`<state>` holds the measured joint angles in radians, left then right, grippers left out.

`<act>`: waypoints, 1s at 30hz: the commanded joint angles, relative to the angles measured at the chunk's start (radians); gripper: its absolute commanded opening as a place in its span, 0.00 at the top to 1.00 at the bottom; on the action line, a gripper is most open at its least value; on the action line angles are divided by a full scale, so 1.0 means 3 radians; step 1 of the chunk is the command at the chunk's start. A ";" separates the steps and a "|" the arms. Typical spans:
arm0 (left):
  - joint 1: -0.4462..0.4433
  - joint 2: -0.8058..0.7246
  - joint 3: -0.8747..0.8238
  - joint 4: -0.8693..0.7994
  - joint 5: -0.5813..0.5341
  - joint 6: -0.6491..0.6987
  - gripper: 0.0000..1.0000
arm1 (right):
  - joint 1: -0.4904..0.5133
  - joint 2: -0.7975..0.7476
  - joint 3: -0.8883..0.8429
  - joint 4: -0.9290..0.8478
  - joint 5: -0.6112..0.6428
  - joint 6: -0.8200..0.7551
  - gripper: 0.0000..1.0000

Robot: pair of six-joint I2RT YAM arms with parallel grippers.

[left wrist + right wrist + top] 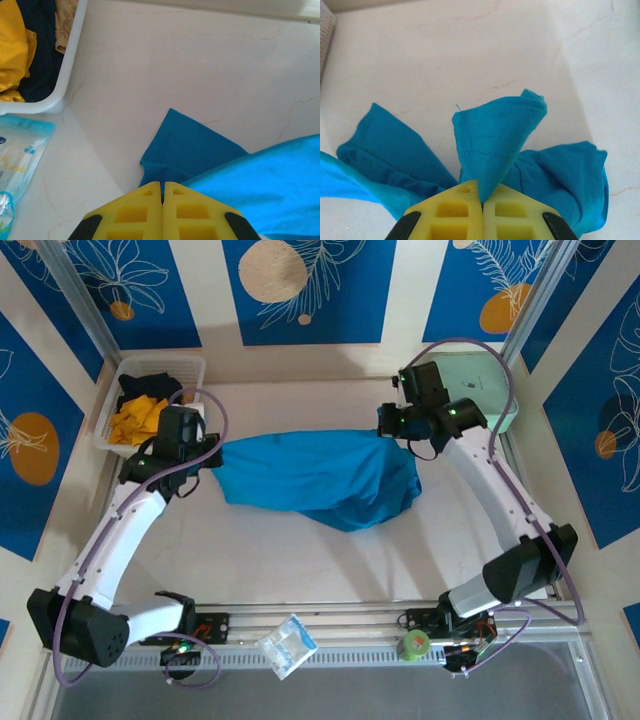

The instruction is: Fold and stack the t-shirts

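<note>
Between the two arms in the overhead view, the teal t-shirt (320,475) spans the bench (300,570) as a bunched band. Its left end is pinched by the left end effector (212,454) and its right end by the right end effector (398,428). Just beyond the left end effector, a white basket (196,364) holds the orange-yellow t-shirt (135,422) and the black t-shirt (150,385). From the left wrist, the yellow fingers are pressed together with teal cloth running out from their tips; one flat corner lies on the bench just ahead and the bulk is off to their right. From the right wrist, the fingers are likewise clamped on a peaked fold, with loose cloth sagging on both sides. The step in hand looks like spreading the shirt flat. It would go best by drawing both grips apart evenly until the sag is gone, then lowering them together so no crease is trapped underneath.
</note>
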<state>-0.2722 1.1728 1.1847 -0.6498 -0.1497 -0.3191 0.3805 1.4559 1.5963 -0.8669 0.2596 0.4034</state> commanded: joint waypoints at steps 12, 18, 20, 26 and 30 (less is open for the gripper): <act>0.0030 0.0147 0.0436 -0.0184 -0.0478 0.0202 1.00 | -0.0020 0.0442 0.0531 -0.0006 0.0056 -0.0094 1.00; 0.0102 0.0672 0.0926 -0.0007 -0.0947 0.0425 1.00 | -0.0055 0.1308 0.1262 0.0071 0.0318 -0.0157 1.00; 0.0135 0.0887 0.1139 0.0035 -0.1021 0.0491 1.00 | -0.0062 0.1600 0.1524 0.0120 0.0495 -0.0131 1.00; 0.0195 0.1528 0.1517 0.0333 -0.1099 0.0547 1.00 | -0.0060 0.2634 0.2630 0.0139 0.1000 -0.0186 1.00; 0.0218 0.1970 0.1710 0.0470 -0.1155 0.0527 1.00 | -0.0064 0.3347 0.3513 0.0113 0.1195 -0.0383 1.00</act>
<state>-0.2256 1.6981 1.6520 -0.5602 -0.4519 -0.1753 0.3660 2.3692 2.5145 -0.8352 0.5251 0.3393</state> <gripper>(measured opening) 0.055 0.046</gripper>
